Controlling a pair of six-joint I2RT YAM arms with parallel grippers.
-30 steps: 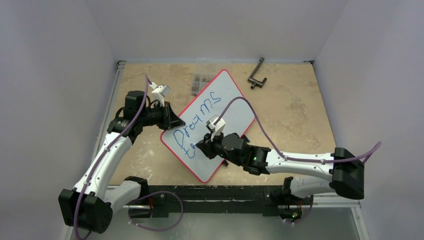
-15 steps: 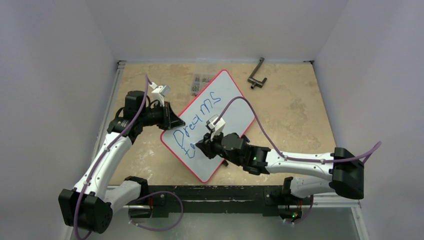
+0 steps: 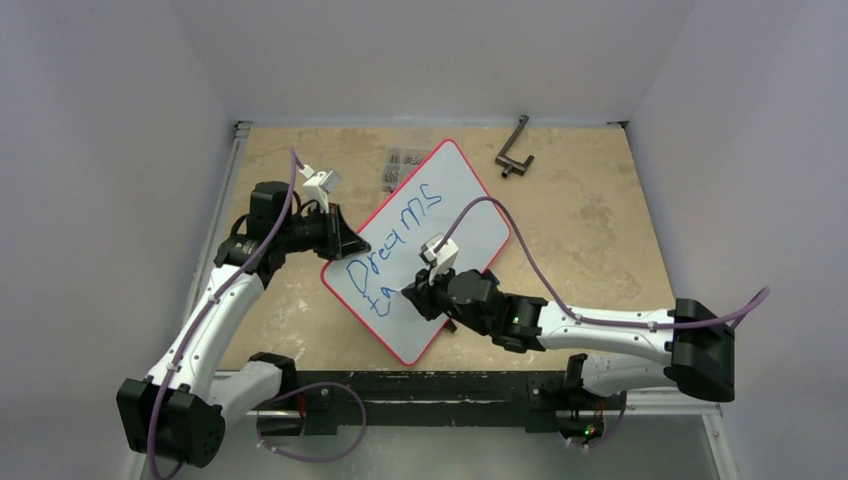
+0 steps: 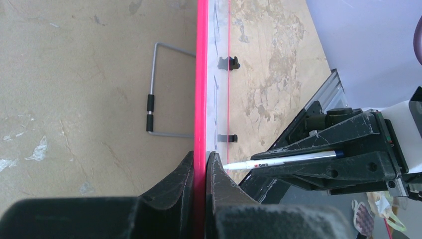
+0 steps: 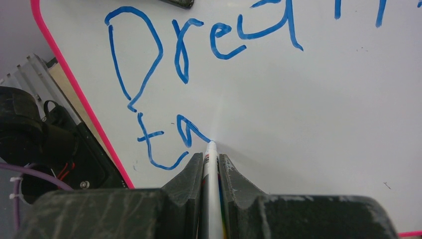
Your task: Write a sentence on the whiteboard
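Note:
The whiteboard [image 3: 452, 203], white with a red rim, lies slanted on the table. It carries the sentence [image 3: 392, 240] in blue: "Dreams" on top and "ta" [image 5: 166, 139] below. My left gripper [image 3: 345, 240] is shut on the whiteboard's left edge [image 4: 201, 99], one finger on each face. My right gripper [image 3: 418, 297] is shut on a white marker [image 5: 211, 169], whose tip touches the board at the end of the "a". The marker also shows in the left wrist view [image 4: 278, 160].
A black L-shaped metal tool [image 3: 514, 150] lies at the back right. A small clear pack of screws [image 3: 399, 165] sits just behind the board's far corner. The board's wire stand [image 4: 157, 92] shows behind it. Grey walls enclose the table.
My right gripper has shifted slightly right along the second line with the marker. The left gripper and board have not moved.

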